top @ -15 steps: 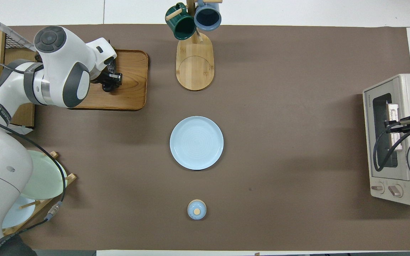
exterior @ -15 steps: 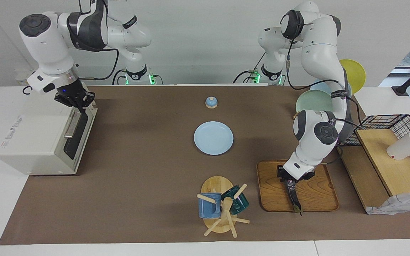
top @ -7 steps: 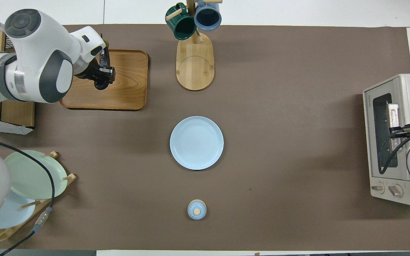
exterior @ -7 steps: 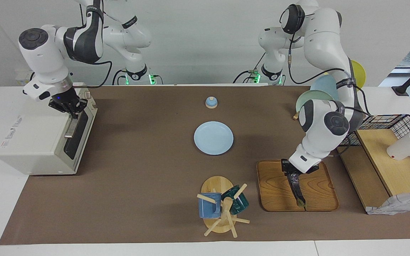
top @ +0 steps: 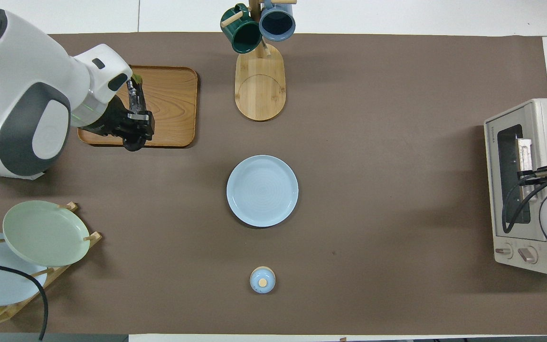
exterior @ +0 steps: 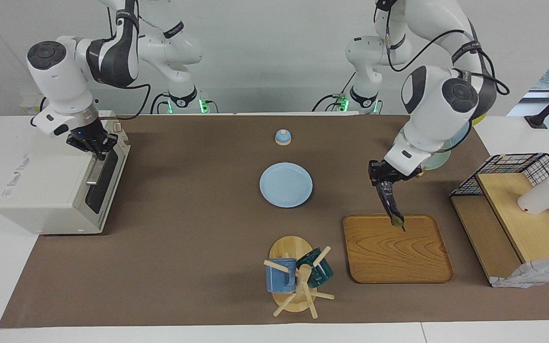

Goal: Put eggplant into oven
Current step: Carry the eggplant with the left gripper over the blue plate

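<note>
The eggplant (exterior: 391,204), slim and dark with a green tip, hangs tip-down from my left gripper (exterior: 382,181), which is shut on its upper end. It is in the air over the wooden tray's edge that faces the robots. In the overhead view the eggplant (top: 133,97) shows over the tray (top: 174,118) ahead of the gripper (top: 136,129). The off-white oven (exterior: 50,190) stands at the right arm's end of the table, its dark glass door closed. My right gripper (exterior: 96,146) is shut at the end of the door's handle (exterior: 95,167) nearer to the robots.
A light blue plate (exterior: 286,185) lies mid-table, with a small blue lidded pot (exterior: 282,137) nearer to the robots. A mug tree (exterior: 298,278) holds a blue and a green mug. A wire-and-wood shelf (exterior: 517,214) and a plate rack (top: 41,237) stand at the left arm's end.
My left gripper has lifted the eggplant off the tray and carried it toward the robots. The right gripper has shifted slightly at the oven's handle.
</note>
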Controlling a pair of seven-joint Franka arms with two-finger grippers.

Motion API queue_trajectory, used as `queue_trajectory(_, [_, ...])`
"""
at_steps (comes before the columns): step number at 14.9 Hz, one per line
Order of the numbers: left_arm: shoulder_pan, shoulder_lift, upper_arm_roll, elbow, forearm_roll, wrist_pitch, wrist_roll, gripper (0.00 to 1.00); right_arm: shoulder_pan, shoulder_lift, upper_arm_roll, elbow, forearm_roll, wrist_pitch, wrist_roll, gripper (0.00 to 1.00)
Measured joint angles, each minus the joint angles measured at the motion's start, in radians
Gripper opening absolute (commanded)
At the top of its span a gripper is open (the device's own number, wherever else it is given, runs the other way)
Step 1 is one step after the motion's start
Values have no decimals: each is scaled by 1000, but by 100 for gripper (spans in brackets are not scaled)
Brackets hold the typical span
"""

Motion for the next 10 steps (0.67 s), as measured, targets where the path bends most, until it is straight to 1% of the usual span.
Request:
queue_trajectory(2, [-50, -73, -2, -82, -34, 1, -54, 0, 0, 0, 0, -1, 0, 0, 0, 0])
queue_trajectory(4, [-110, -112, -3, -131, -49, 17, -128, 0, 0, 0, 0, -3, 0, 0, 0, 0])
queue_trajectory(7, [-224, -134, -5, -208, -51, 138, -256, 0, 0, 0, 0, -4, 0, 0, 0, 0])
queue_trajectory(10, [-330, -132, -6, -297, -51, 276, -334, 0, 8, 4, 3, -10, 1, 6, 2, 0])
